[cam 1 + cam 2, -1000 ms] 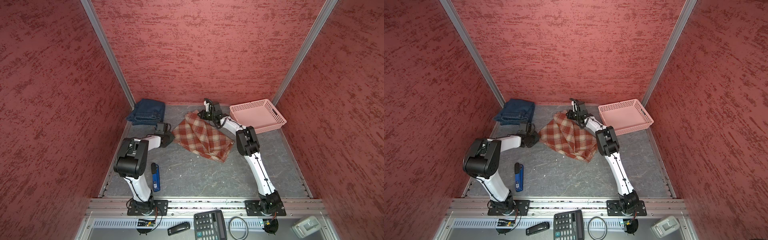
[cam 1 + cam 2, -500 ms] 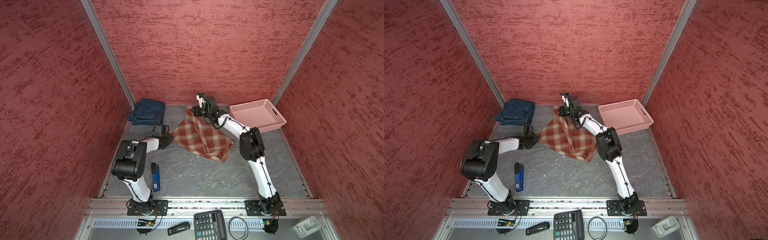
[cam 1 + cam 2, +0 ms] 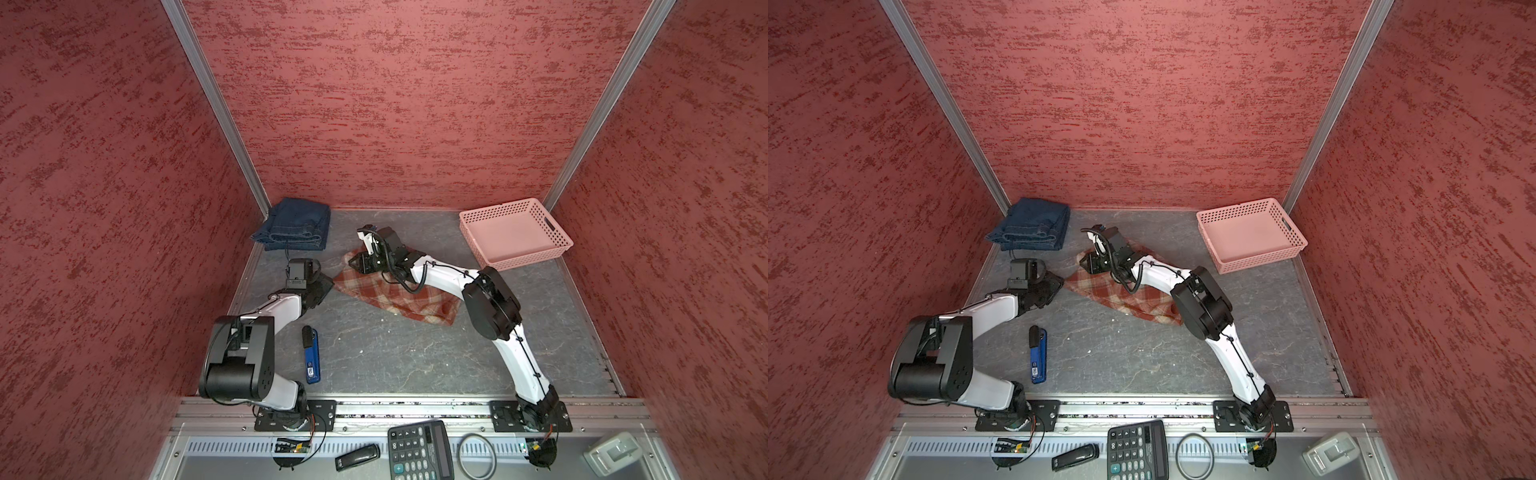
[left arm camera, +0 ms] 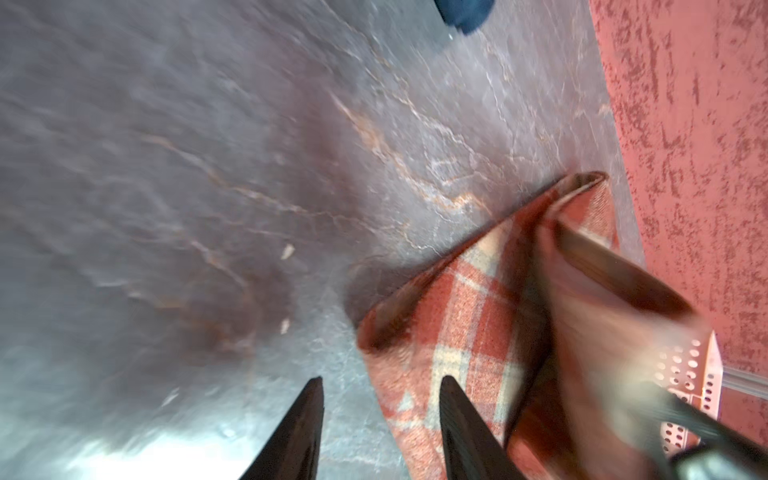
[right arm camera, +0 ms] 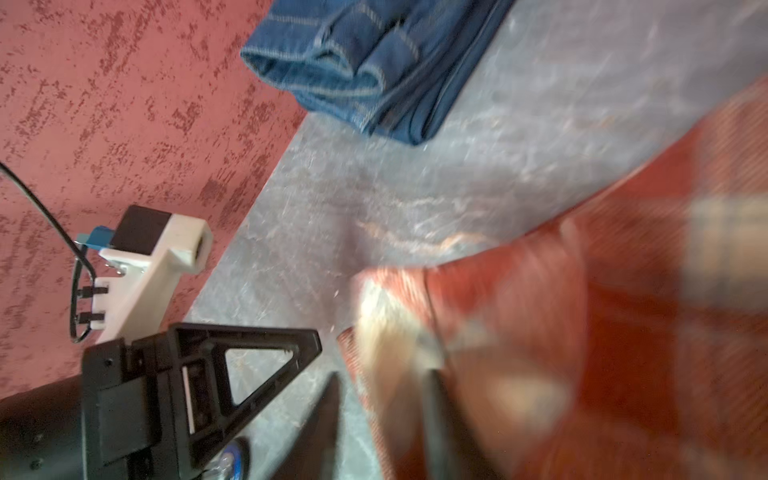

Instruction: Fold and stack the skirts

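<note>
Left gripper (image 4: 380,380): jaws part-open, empty, at near-left corner of plaid skirt (image 3: 432,305). Right gripper (image 5: 383,374): jaws apart at its back corner, view blurred. Skirt lies mid-desk (image 3: 395,357). Denim skirts (image 3: 297,224) folded in back-left corner. Label on blue tool (image 3: 311,365) unreadable.

left hand (image 4: 381,380) spread, right hand (image 5: 383,374) spread

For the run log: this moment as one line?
plaid skirt: being folded | denim skirts: piled in corner | left gripper: open | right gripper: open
</note>
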{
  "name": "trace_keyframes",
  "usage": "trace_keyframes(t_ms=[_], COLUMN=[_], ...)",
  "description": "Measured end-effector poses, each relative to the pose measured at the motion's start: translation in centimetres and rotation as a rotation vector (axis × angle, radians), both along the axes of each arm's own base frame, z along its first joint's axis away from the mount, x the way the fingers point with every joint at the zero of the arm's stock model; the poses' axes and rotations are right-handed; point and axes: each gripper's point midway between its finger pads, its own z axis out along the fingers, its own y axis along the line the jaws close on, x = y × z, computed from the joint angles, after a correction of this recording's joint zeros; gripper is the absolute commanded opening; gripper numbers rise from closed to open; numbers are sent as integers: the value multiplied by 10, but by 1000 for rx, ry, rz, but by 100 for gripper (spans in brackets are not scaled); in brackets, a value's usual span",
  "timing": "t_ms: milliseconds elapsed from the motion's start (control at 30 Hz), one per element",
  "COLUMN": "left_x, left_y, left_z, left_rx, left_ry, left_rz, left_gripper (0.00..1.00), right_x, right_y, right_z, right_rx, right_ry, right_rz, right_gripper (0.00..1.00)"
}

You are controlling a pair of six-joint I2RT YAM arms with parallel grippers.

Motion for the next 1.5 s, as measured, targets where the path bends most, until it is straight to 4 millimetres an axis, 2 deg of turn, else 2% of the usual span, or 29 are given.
trace_keyframes(t_ms=[33, 67, 200, 367, 467, 567, 700, 833, 967, 1133, 1233, 1333, 1433, 1500], left_x=[-2, -3, -3, 1, 13, 26, 42, 42, 35, 22, 11, -3, -10, -11], left_y=[3, 5, 9, 7, 5, 2, -14, -37, -56, -61, -54, -44, -36, -30], left_z=[1, 2, 6, 10, 18, 24, 27, 18, 2, -14, -19, -10, 9, 22], left_rx=[-2, -3, -6, -1, 1, 15, 45, 88, 142, 186, 191, 192, 194, 191], left_ry=[-1, -2, -12, -11, -27, -32, -32, 0, 54, 110, 132, 125, 86, 54], left_rz=[10, 18, 31, 13, -9, -36, -103, -190, -270, -312, -298, -274, -245, -224], left_gripper=[48, 48, 49, 50, 51, 52, 52, 51, 48, 46, 46, 48, 50, 51], right_x=[-1, -2, 2, 12, 5, -15, -48, -79, -91, -86, -78, -67, -32, -1], right_y=[-1, -4, -37, -106, -154, -187, -223, -255, -283, -295, -288, -277, -254, -238], right_z=[0, 0, 14, 69, 87, 76, 35, -2, -24, -45, -67, -84, -77, -68], right_rx=[4, 5, -6, -19, -42, -99, -211, -292, -321, -332, -338, -350, -324, -295], right_ry=[2, 6, 14, -43, -51, -13, 89, 199, 271, 310, 330, 326, 260, 188], right_rz=[0, -5, -66, -250, -378, -462, -535, -592, -660, -697, -680, -641, -588, -548], right_gripper=[77, 80, 81, 75, 71, 70, 70, 69, 67, 63, 62, 62, 62, 63])
